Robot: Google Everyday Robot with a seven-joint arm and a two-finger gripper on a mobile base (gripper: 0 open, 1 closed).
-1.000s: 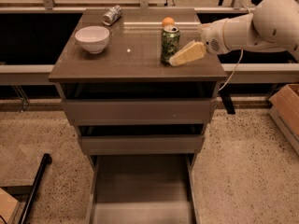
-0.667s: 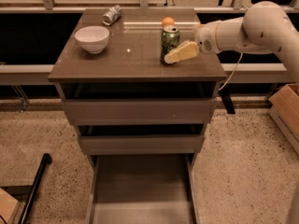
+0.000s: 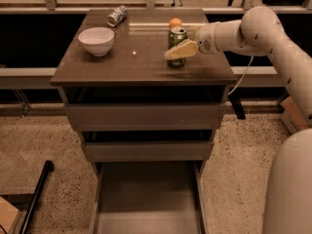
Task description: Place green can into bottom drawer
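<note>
The green can (image 3: 177, 34) stands upright on the cabinet top (image 3: 136, 62), right of centre. My gripper (image 3: 178, 44) comes in from the right at can height. It is open, with the can between its fingers: the near cream-coloured finger (image 3: 181, 49) lies across the can's front and the far one is mostly hidden behind it. The bottom drawer (image 3: 146, 199) is pulled out below the cabinet, and its flat floor shows nothing on it. The two drawers above it are partly pulled out.
A white bowl (image 3: 96, 39) sits at the top's left. A crushed silver can (image 3: 116, 15) lies at the back. A small orange (image 3: 175, 22) ball sits just behind the green can. A black pole (image 3: 34, 199) leans on the floor at the left. My robot's white body (image 3: 292, 189) fills the lower right.
My gripper has moved left along the cabinet top, from beside the green can to around it. The can has not moved.
</note>
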